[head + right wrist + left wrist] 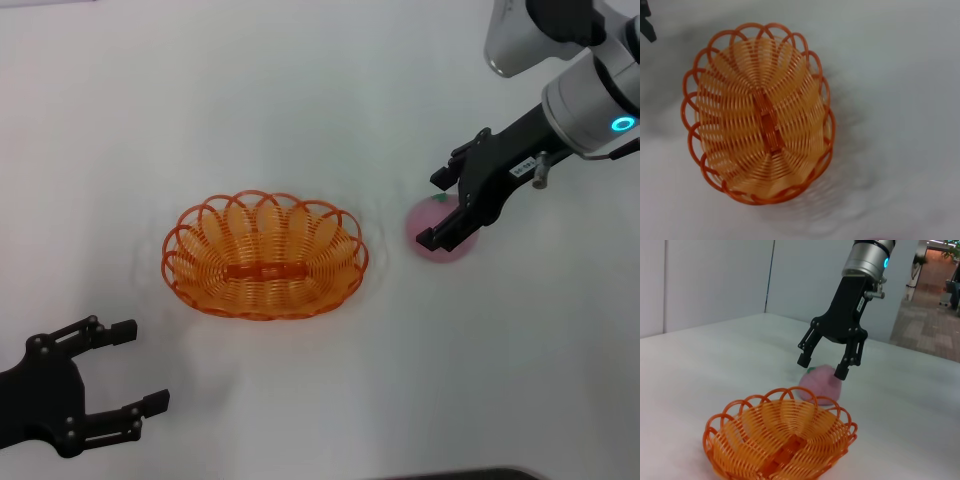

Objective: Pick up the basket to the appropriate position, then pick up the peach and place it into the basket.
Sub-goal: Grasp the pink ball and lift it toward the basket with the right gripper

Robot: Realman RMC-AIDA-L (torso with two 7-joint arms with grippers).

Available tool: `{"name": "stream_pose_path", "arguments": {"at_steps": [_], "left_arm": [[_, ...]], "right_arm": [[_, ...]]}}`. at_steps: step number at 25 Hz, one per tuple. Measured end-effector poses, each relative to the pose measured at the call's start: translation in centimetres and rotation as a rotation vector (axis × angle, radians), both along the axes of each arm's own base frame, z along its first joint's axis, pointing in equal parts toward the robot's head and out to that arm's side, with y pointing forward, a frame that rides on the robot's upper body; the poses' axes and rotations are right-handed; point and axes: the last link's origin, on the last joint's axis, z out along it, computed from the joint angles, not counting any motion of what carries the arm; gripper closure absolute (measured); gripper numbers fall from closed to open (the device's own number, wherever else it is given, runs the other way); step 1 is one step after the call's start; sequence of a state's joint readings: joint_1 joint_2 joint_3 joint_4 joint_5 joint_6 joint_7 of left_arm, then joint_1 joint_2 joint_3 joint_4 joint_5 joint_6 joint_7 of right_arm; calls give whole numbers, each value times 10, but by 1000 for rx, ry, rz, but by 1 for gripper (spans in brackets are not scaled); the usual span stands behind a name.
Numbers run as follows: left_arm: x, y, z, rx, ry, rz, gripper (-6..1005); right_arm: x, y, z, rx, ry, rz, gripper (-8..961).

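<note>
The orange basket (pixel 265 255) stands empty on the white table at mid-view; it also shows in the left wrist view (pixel 780 440) and the right wrist view (pixel 760 140). The pink peach (pixel 421 221) lies on the table to the basket's right, a small gap apart. My right gripper (pixel 432 210) is open and hangs just over the peach, its fingers astride the top. The left wrist view shows the same: right gripper (pixel 822 365) open above the peach (pixel 822 386), not closed on it. My left gripper (pixel 140 367) is open and empty near the front left.
The white table (pixel 300 100) carries nothing else. A dark tip of the left gripper (pixel 646 22) shows at the corner of the right wrist view. Walls and a corridor stand behind the table in the left wrist view.
</note>
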State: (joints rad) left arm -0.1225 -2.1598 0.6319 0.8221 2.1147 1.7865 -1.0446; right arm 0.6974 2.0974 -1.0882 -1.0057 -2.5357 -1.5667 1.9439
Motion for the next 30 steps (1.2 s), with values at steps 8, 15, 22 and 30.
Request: {"name": "stream_pose_path", "arguments": {"at_steps": [8,15,22,30], "left_arm": [[0,0,0,0,0,0,141],[-1,0,1,10,-3,8,141],[-1,0,1,11,-4,10,141],[-1,0,1,9,-5,13,141]], "right_arm": [[5,0,-8,6,-49,3,94],[8,-1,-12,3,-58,-2,109],[8,0,-11,8,-58,-4,124],[6,1,-10,15,-59,4,304]]}}
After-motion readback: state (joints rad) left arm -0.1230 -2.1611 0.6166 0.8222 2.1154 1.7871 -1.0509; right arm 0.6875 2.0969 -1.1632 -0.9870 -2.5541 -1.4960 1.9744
